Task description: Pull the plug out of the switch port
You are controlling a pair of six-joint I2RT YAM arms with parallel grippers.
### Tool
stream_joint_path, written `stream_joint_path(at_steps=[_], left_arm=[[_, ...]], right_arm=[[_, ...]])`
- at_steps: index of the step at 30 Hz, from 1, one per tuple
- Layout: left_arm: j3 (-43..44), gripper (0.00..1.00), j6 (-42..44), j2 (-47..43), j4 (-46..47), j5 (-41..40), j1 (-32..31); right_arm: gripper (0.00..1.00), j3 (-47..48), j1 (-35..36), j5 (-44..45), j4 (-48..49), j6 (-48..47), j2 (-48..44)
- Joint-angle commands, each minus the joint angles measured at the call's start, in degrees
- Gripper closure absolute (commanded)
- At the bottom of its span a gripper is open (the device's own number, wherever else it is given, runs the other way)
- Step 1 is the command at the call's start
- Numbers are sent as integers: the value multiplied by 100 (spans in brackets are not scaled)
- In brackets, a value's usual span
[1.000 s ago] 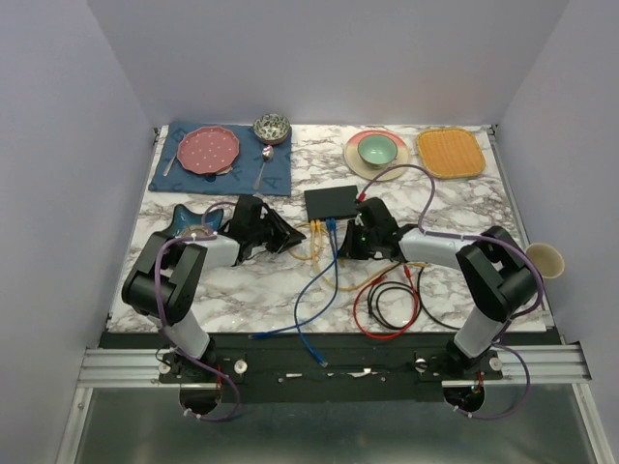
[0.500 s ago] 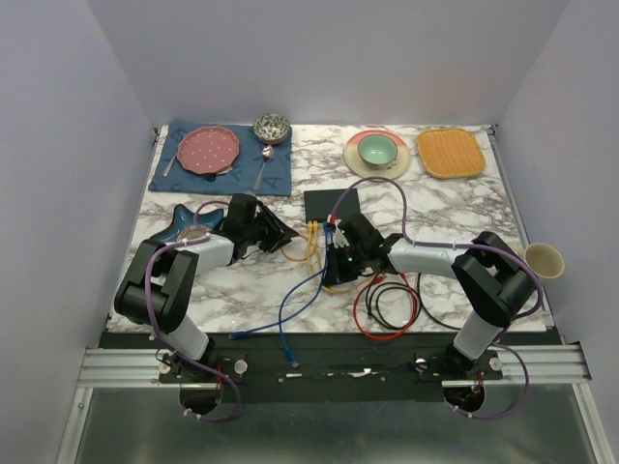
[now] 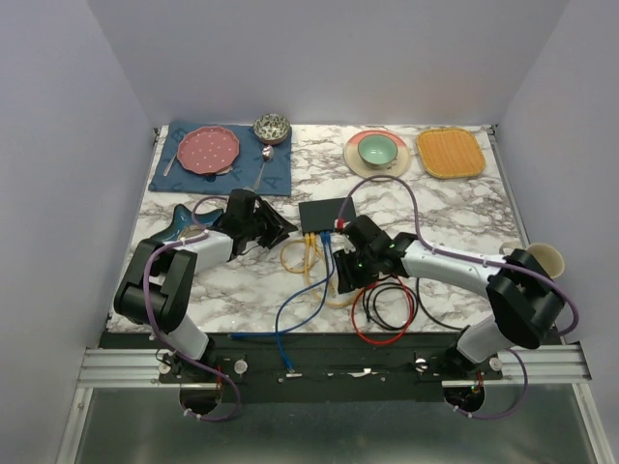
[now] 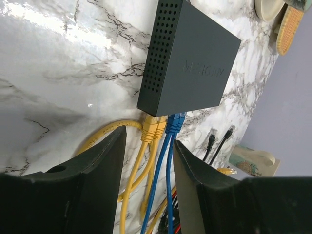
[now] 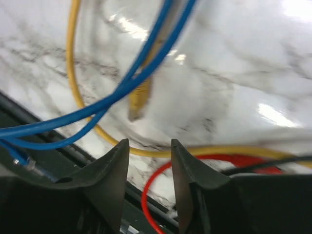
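Nearest the arms, blue cables [image 3: 295, 324] and a red cable loop [image 3: 383, 311] trail over the marble desk [image 3: 455, 208] toward its near edge. The right gripper [image 5: 149, 146] hangs above this tangle with its jaws apart and nothing between them. Just past its tips, in the blurred wrist view, lies the loose end of a yellow cable [image 5: 138, 100]. The switch [image 3: 324, 212] sits a little beyond this gripper, not touching it.

Further in, the left gripper [image 4: 148, 139] is low over the desk, released and empty, its tips pointing at the socket edge of the switch. Two yellow plugs [image 4: 152, 127] and two blue plugs [image 4: 174, 123] sit in that edge, framed between the jaws and just ahead of them, untouched. The switch lies flat near the middle of the desk.

Along the far edge are a pink plate [image 3: 210, 149] on a blue mat [image 3: 278, 174], a green bowl [image 3: 378, 149] and an orange mat [image 3: 450, 153].
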Motion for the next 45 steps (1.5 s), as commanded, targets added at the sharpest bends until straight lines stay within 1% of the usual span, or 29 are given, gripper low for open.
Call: stream_joint_path(at_steps=[1, 2, 5, 7, 8, 9, 10, 11, 12, 13, 14, 15, 16, 17, 18, 20, 24, 29, 32, 37, 38, 41, 44, 45], left_arm=[[137, 47, 106, -104, -157, -127, 51], [129, 47, 88, -87, -139, -101, 51], [85, 47, 27, -43, 1, -66, 42], [-3, 47, -43, -25, 307, -22, 16], [-55, 47, -105, 27, 483, 4, -2], [-134, 47, -219, 62, 624, 22, -11], [-170, 47, -289, 97, 939, 48, -54], [-205, 47, -351, 211, 1116, 75, -72], [-275, 48, -499, 290, 1318, 127, -90], [-310, 48, -588, 369, 1755, 206, -125], [-346, 48, -676, 553, 1986, 363, -125], [-433, 49, -772, 633, 2197, 443, -134], [-495, 49, -930, 704, 2599, 479, -151], [-556, 49, -1010, 791, 2760, 514, -178], [-679, 49, -1063, 818, 2909, 540, -187], [-767, 49, -1098, 854, 3121, 558, -221], [-917, 49, -1107, 915, 3306, 462, -292], [-830, 49, -1257, 1152, 3631, 409, -301], [-689, 49, -1213, 1258, 3518, 356, -318], [-750, 50, -1090, 1363, 3456, 216, -397], [-768, 50, -1038, 1363, 3412, 146, -406], [-759, 50, -871, 1372, 3298, 14, -406], [-724, 52, -599, 1346, 3202, -223, -468], [-724, 53, -502, 1320, 3157, -433, -555]], right_arm=[[50, 390, 21, 2204, -966, 198, -483], [50, 434, -14, 2624, -1054, 224, -510], [50, 583, -215, 3101, -898, 338, -659], [52, 671, -417, 3086, -564, 356, -729], [53, 715, -479, 2946, -145, 391, -721], [55, 776, -541, 2832, 77, 417, -669], [56, 951, -698, 2648, 279, 435, -546], [58, 1109, -786, 2237, 586, 540, -232], [63, 1259, -874, 2015, 711, 602, 6], [65, 1417, -1058, 1761, 790, 654, 235], [68, 1871, -1155, 1167, 861, 785, 481], [73, 2058, -1243, 891, 905, 856, 988], [74, 2251, -1384, 671, 958, 918, 1193], [75, 2523, -1428, 320, 1054, 1066, 1404], [77, 2613, -1472, 117, 1150, 1129, 1650], [77, 2675, -1517, -244, 1518, 1217, 1818], [78, 2719, -1543, -500, 1845, 1331, 2144], [78, 2579, -1710, -869, 2214, 1603, 2522], [78, 2552, -1737, -948, 2215, 1639, 2645], [79, 2482, -1798, -1028, 2215, 1718, 2839], [79, 2482, -1798, -1063, 2389, 1744, 2865], [80, 2473, -1816, -1133, 2443, 1832, 2970], [80, 2473, -1833, -1177, 2461, 1938, 3050], [80, 2464, -1842, -1195, 2470, 1955, 3067]])
